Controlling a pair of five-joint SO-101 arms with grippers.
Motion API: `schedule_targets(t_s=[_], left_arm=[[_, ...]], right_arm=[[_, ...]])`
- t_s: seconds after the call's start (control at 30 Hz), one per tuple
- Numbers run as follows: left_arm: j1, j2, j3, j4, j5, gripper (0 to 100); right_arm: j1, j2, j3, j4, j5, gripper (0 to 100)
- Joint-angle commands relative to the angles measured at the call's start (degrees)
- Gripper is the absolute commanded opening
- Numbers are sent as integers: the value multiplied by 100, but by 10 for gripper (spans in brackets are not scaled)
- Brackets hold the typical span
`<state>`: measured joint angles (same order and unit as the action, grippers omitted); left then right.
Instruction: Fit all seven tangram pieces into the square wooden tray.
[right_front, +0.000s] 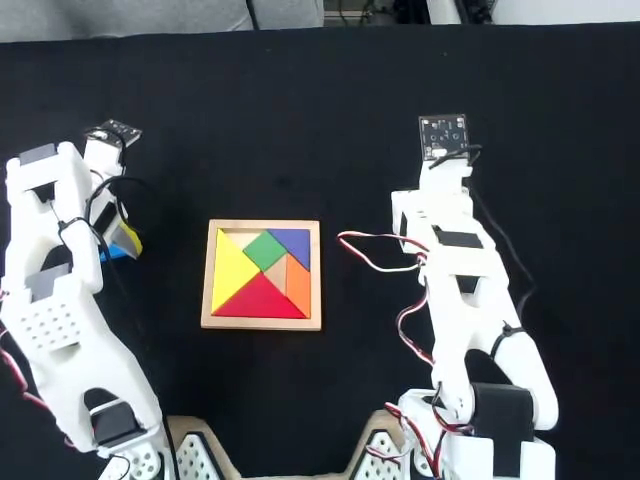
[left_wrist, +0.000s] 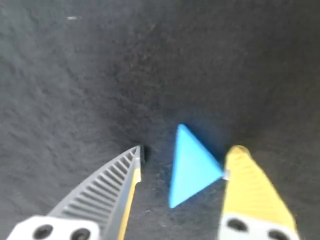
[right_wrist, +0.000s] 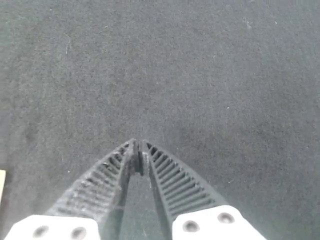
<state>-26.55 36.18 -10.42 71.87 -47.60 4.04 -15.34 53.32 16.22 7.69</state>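
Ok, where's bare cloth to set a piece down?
Wide bare cloth beyond the tray, and a strip on its near side. Crowded at the left gripper, whose open fingers flank the blue triangle; wires loop right of the tray.

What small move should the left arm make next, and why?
Probably shut the left gripper on the light blue triangle: the piece lies on the black cloth between the open jaws, outside the wooden tray.

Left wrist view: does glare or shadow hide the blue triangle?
Left wrist view: no glare; the blue triangle is evenly lit inside the open left gripper, with soft shadow on the black cloth beside it. High view: the wooden tray is evenly lit, no glare.
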Motion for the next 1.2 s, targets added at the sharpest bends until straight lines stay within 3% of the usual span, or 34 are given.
schedule_targets(t_s=[0.0,0.37,0.63,0.87,0.97,1.07,1.17], left_arm=[[145,97,-101,0,-53,211],[145,62,-57,0,-53,205],[145,62,-57,9,-44,57],[145,53,-57,9,-44,123],[110,18,-180,79,-97,198],[40,-202,-514,536,-800,263],[-154,-352,-769,677,-1855,256]], right_arm=[[-88,-4,-207,-114,35,11],[-88,-4,-233,-114,35,11],[-88,-4,-242,-114,35,11],[-88,-4,-242,-114,35,11],[-88,-4,-242,-114,35,11],[-88,-4,-242,-114,35,11],[-88,-4,-242,-114,35,11]])
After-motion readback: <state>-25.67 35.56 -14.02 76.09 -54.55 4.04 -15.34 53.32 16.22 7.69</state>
